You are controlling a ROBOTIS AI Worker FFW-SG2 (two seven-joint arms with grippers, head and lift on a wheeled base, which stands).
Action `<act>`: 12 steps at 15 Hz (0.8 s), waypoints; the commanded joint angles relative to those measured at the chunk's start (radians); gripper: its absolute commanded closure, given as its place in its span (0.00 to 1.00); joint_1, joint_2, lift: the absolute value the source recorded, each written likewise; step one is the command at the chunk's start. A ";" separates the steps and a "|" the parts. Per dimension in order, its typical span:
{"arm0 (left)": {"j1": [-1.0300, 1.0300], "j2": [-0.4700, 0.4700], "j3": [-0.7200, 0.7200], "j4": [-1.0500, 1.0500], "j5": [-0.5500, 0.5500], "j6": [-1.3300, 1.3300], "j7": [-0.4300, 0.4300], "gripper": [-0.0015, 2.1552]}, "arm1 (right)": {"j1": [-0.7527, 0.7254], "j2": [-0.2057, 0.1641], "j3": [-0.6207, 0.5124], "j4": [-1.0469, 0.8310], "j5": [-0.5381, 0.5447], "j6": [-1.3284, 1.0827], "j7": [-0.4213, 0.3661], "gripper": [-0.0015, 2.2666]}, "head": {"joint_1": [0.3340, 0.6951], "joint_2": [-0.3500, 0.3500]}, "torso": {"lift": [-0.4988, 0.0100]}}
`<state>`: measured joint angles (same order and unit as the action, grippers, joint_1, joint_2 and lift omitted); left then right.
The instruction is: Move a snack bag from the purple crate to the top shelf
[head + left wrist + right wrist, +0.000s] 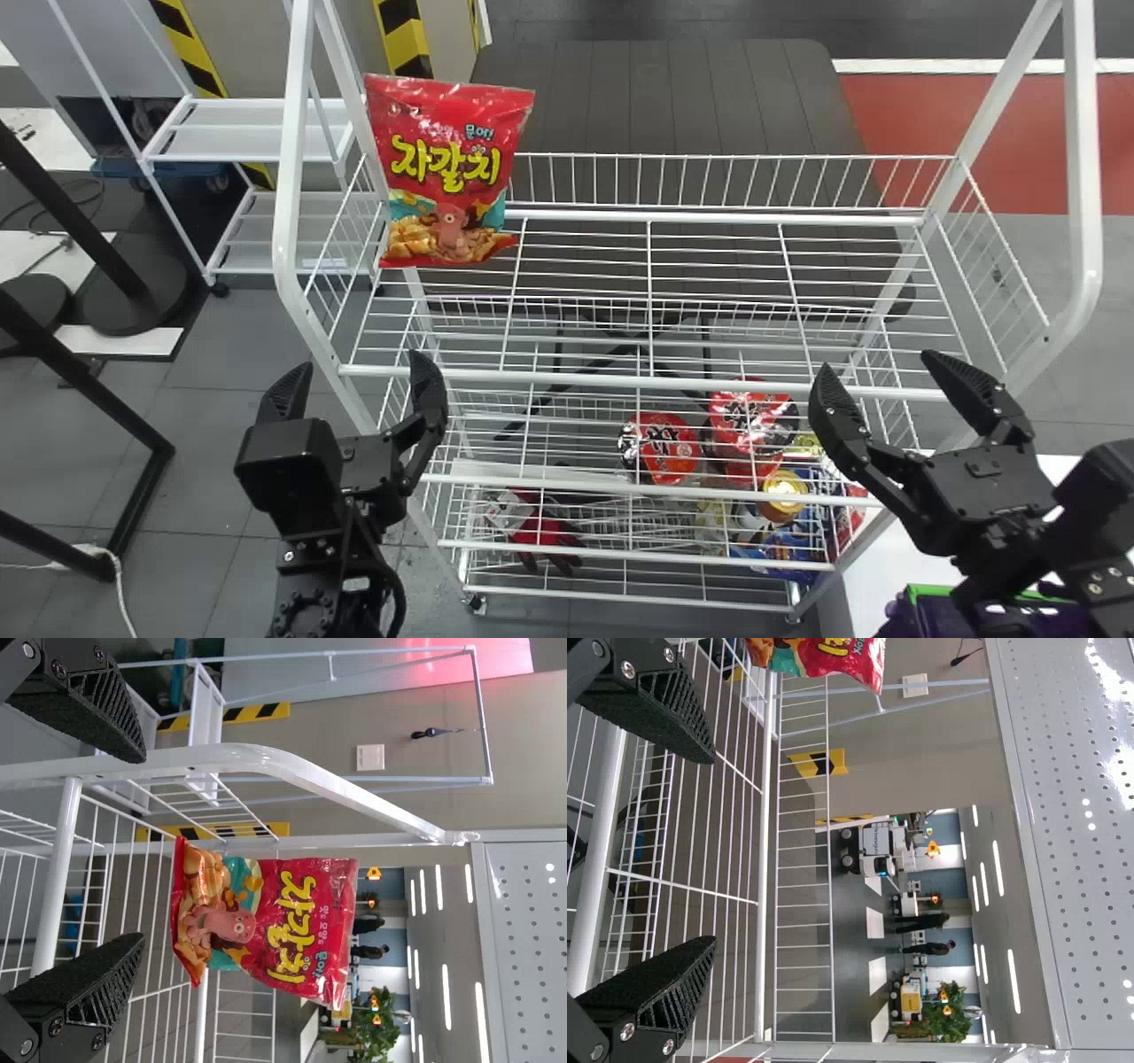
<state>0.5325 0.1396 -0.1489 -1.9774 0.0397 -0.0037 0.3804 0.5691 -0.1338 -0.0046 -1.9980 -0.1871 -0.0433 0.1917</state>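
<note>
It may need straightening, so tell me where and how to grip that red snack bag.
Probably best pinched at the flat top edge of the red plastic snack bag, from above, one finger before it and one behind: it stands upright, broad face forward, and that edge is free above the white wire shelf.

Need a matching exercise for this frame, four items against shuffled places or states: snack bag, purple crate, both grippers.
Column one:
1. Snack bag
2. Purple crate
3. Left gripper
4. Right gripper

Column two:
A. Open, by the right front of the top shelf
B. Green-rimmed, at the head view's lower right
C. Upright at the top shelf's left end
D. Open, by the top shelf's left front

Right pairs: 1-C, 2-B, 3-D, 4-A
</note>
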 commanded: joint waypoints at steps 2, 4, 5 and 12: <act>0.001 0.001 -0.003 -0.004 -0.003 0.000 0.002 0.05 | 0.002 -0.001 0.002 -0.002 0.000 0.000 0.000 0.04 | 1.00 0.57 | 0.98; 0.003 0.003 -0.003 -0.006 -0.006 0.000 0.002 0.05 | 0.002 -0.001 0.003 -0.004 0.000 0.000 0.000 0.04 | 1.00 0.57 | 0.98; 0.004 0.003 -0.003 -0.006 -0.009 0.000 0.002 0.05 | 0.002 -0.003 0.003 -0.004 0.000 0.000 0.000 0.04 | 1.00 0.57 | 0.98; 0.011 0.003 -0.006 -0.014 -0.011 0.000 0.002 0.05 | 0.008 -0.004 0.006 -0.013 0.000 0.000 0.000 0.04 | 1.00 0.57 | 0.98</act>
<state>0.5422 0.1426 -0.1540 -1.9896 0.0294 -0.0037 0.3820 0.5754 -0.1380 0.0006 -2.0097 -0.1871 -0.0436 0.1917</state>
